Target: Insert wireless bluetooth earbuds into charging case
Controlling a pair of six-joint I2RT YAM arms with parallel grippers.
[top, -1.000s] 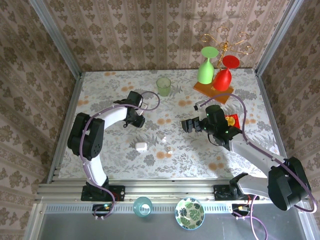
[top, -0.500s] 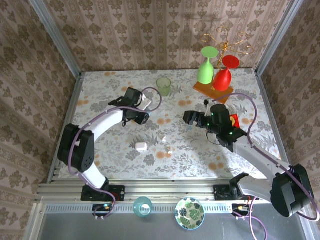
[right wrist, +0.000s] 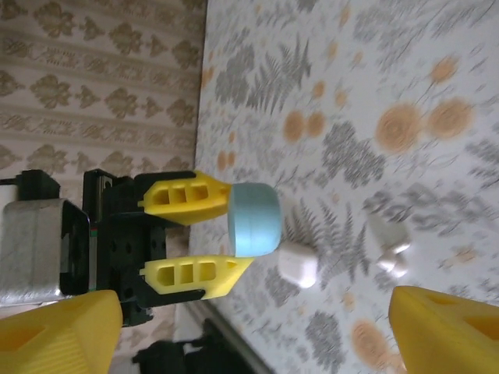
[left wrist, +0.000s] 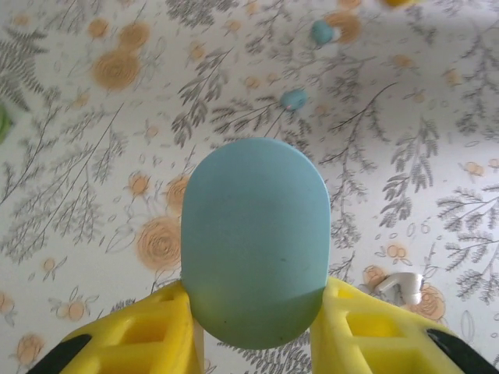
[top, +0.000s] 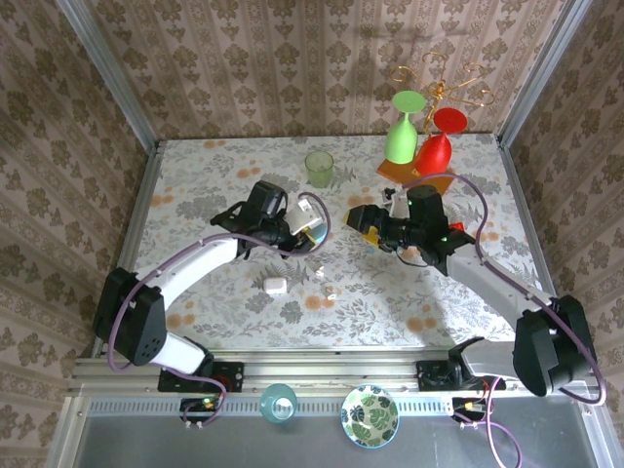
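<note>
The blue case point(left wrist: 253, 241) is pinched between the left jaws and held above the middle of the table point(top: 195, 185). In the left wrist view its rounded end is seen rising from between the yellow fingers point(left wrist: 148, 343). Two blue earbuds point(left wrist: 294, 98) are seen lying on the table beyond the case, apart from each other and from it. One of the white earbuds point(left wrist: 401, 284) is seen on the table to the right of the case.

In the right wrist view the white case point(right wrist: 296, 265) is seen lying on the table just beside the held blue case, with small white pieces near it. From above, the white case is seen nearer the arm bases than the left jaws.

The right jaws are spread wide and are held over the table, turned toward the left jaws and near them.

A green cup point(top: 319, 168) is seen standing toward the far edge of the table. A green glass point(top: 402, 136) and a red glass point(top: 436, 148) are seen at the far right.
</note>
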